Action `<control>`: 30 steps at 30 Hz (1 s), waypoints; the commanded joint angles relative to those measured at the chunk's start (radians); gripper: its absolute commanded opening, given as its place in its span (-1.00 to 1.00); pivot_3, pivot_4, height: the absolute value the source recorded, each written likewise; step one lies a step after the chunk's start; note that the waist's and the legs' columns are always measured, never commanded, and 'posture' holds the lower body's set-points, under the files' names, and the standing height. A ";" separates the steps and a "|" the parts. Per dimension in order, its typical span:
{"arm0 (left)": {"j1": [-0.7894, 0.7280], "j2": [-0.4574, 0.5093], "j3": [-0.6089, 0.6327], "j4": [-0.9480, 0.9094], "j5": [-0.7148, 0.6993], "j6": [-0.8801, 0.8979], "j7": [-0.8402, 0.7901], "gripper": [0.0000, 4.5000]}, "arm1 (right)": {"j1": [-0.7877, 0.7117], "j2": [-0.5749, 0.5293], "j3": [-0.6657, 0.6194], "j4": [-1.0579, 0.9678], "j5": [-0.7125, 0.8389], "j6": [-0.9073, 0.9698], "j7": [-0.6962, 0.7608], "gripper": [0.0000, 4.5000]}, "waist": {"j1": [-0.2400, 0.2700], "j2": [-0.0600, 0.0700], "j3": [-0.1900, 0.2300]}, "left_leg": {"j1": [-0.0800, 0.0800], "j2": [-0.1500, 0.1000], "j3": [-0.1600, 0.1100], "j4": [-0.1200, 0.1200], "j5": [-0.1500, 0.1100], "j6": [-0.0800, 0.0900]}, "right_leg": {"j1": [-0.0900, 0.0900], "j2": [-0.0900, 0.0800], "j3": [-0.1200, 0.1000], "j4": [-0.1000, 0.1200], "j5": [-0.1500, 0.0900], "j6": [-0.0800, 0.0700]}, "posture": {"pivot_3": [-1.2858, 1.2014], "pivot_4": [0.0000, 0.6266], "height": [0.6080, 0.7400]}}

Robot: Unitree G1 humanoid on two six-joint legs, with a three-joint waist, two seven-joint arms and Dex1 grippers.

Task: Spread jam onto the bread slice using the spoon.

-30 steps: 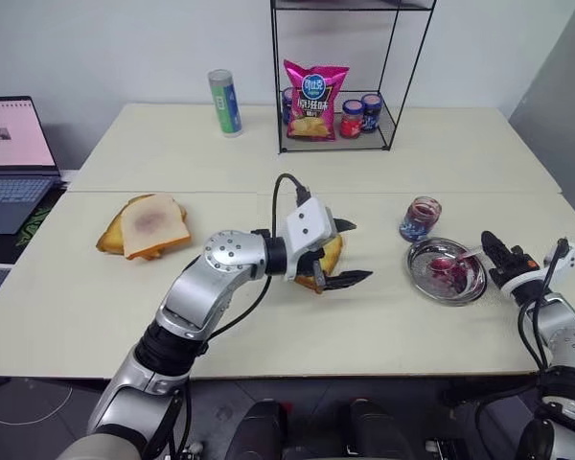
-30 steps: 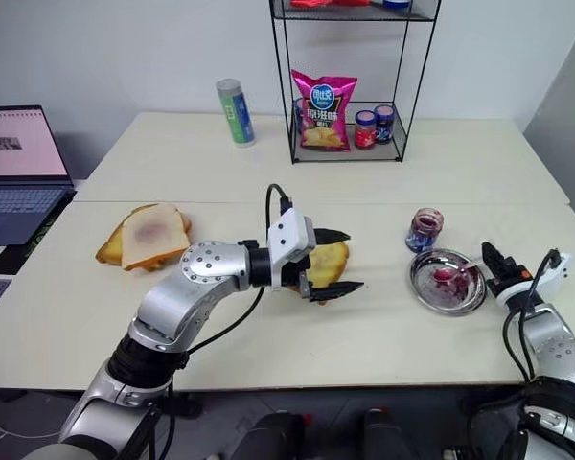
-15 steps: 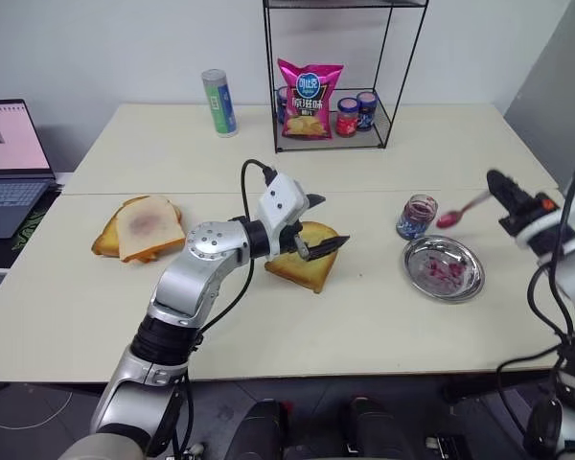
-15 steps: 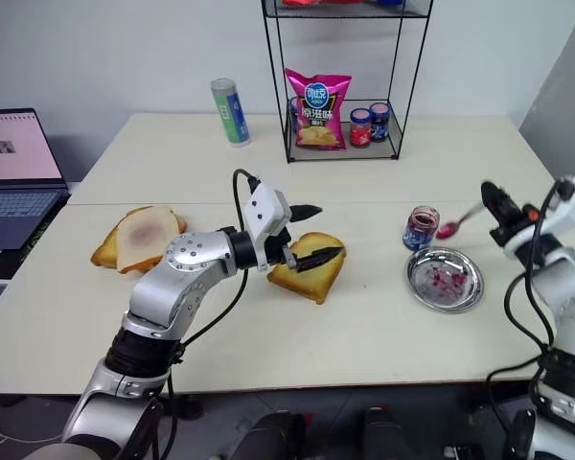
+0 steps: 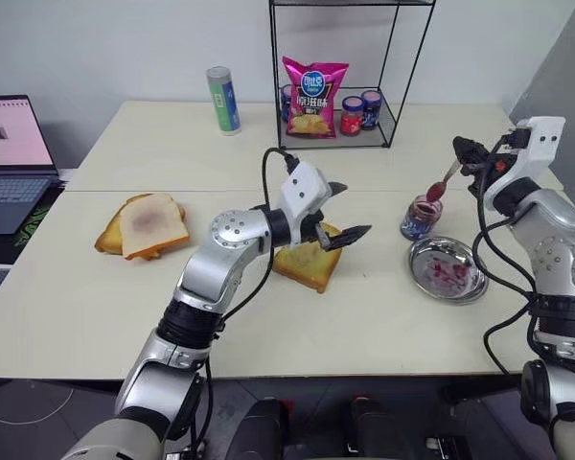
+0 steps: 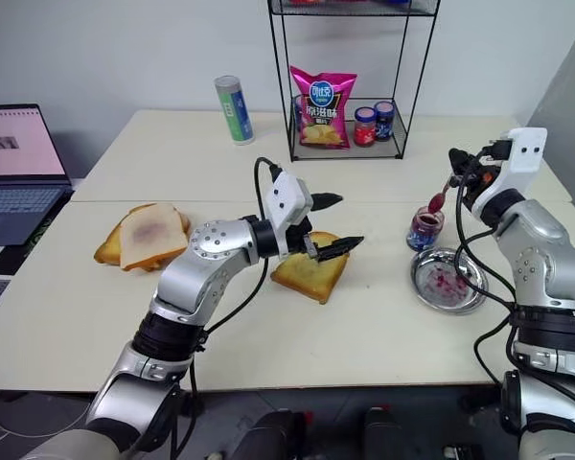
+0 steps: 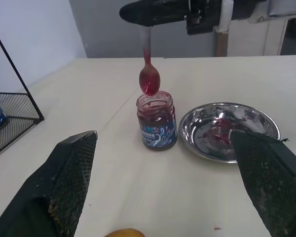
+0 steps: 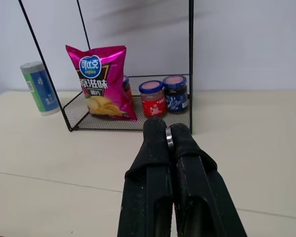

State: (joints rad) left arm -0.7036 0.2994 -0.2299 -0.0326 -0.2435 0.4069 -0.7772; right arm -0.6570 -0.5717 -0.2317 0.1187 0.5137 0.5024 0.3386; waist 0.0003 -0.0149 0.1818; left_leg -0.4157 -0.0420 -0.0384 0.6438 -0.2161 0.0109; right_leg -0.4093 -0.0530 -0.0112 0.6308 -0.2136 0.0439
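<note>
Pale grey walls back a wide cream bench [image 5: 96, 316] made of two tabletops pushed together, with a seam running across its middle. At the far side stands a black wire shelf rack [image 5: 337, 77]; its lowest tier holds a bright pink crisp bag [image 5: 312, 98], a red jar [image 5: 351, 116] with a blue lid and a blue-lidded jar [image 5: 370, 109]. Beside the rack stands a slim green-and-blue canister [image 5: 223, 100]. An open laptop [image 5: 14, 153] sits off the bench's left edge.

On the left part of the bench lie paler white bread slices with a pinkish-brown centre [image 5: 149, 224]. Near the middle lies the thick, golden-yellow toasted bread slice [image 5: 309, 266], flat on the bench. The left end effector [image 5: 348, 211] hovers just above it, its two black fingers spread wide and gripping nothing.

To the right stand a small open glass jar of dark spread [image 5: 421, 217] and, just beside it, a round steel dish [image 5: 448, 270] smeared with red-purple. The right end effector [image 5: 463, 153] is raised above them, fingers pressed together on the thin handle of the small silvery spoon [image 5: 441, 182], which hangs bowl-down directly over the open jar. A glossy dark red-purple blob of jam [image 7: 149, 82] fills the bowl.
</note>
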 commanded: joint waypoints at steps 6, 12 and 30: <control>-0.007 0.007 0.013 -0.036 -0.001 -0.006 -0.002 1.00 | -0.012 0.027 0.076 0.080 -0.150 -0.167 0.077 -1.00 | -0.002 0.000 0.000 | 0.000 0.000 0.000 0.000 0.000 0.000 | 0.000 0.000 0.000 0.000 0.000 0.000 | 0.03 -0.52 1.00; -0.009 0.015 0.016 -0.041 0.000 -0.005 0.001 1.00 | 0.009 0.042 0.114 0.138 -0.228 -0.233 0.093 -1.00 | -0.002 0.000 0.000 | 0.000 0.000 0.000 0.000 0.000 0.000 | 0.000 0.000 0.000 0.001 0.000 0.000 | 0.03 -0.52 1.00; -0.015 0.016 0.017 -0.026 0.003 -0.013 0.005 1.00 | -0.034 0.183 -0.160 0.058 0.061 0.138 -0.073 -1.00 | -0.002 0.000 0.000 | 0.000 0.000 0.000 0.000 0.000 0.000 | -0.001 0.000 0.001 0.003 0.000 0.000 | 0.03 -0.52 1.00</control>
State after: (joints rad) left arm -0.7019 0.3201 -0.2288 -0.0355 -0.2414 0.4094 -0.7748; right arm -0.6518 -0.3911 -0.3315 0.2358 0.5083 0.5965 0.2994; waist -0.0014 -0.0148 0.1818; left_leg -0.4155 -0.0421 -0.0388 0.6440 -0.2160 0.0108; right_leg -0.4102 -0.0533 -0.0105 0.6337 -0.2135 0.0435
